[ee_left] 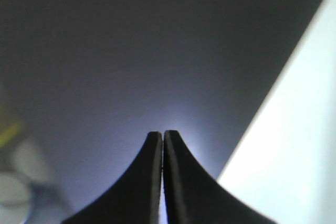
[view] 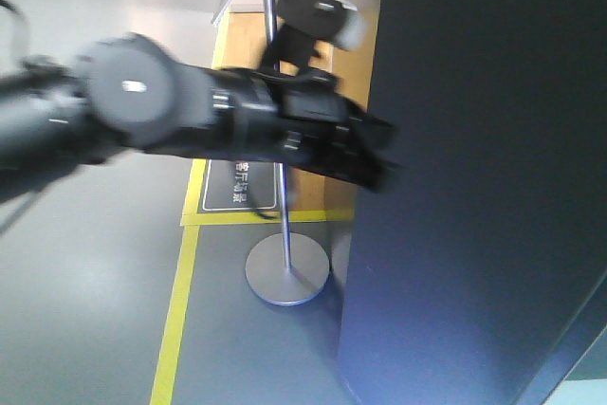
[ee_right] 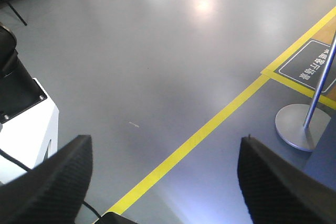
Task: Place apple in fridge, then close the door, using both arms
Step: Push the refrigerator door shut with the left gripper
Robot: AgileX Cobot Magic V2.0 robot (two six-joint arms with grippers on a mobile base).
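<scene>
Grey floor (view: pixel 95 263) crossed by yellow tape (view: pixel 175 310) fills the left of the front view. Over it the left arm (view: pixel 190 106) reaches across toward the right, blurred. Behind the arm is a sign stand (view: pixel 287 272) on a round metal base.

The left jaws are closed flat on each other with nothing between them. Their fingertips (ee_left: pixel 155 141) are at the smooth dark outer face of the door (view: pixel 474 187); I cannot tell whether they touch it. At the right of the left wrist view a pale band (ee_left: pixel 294 129) runs beside the dark face, so I judge the door is not fully home.

The apple shows in no view. It is presumably inside the fridge behind the door, which cannot be confirmed. The right jaws are spread wide and empty, their fingertips (ee_right: pixel 68 166) over bare floor.

The main risk is the narrow closed tips skating across that slick panel. A push even slightly off square could slide them toward the pale edge and leave the door ajar. Too hard a shove could bounce the door back or jolt the apple off its shelf. If the apple sits out past the shelf edge, the door would catch on it. The arm also passes close in front of the stand's pole, so a wide sweep might knock it.
</scene>
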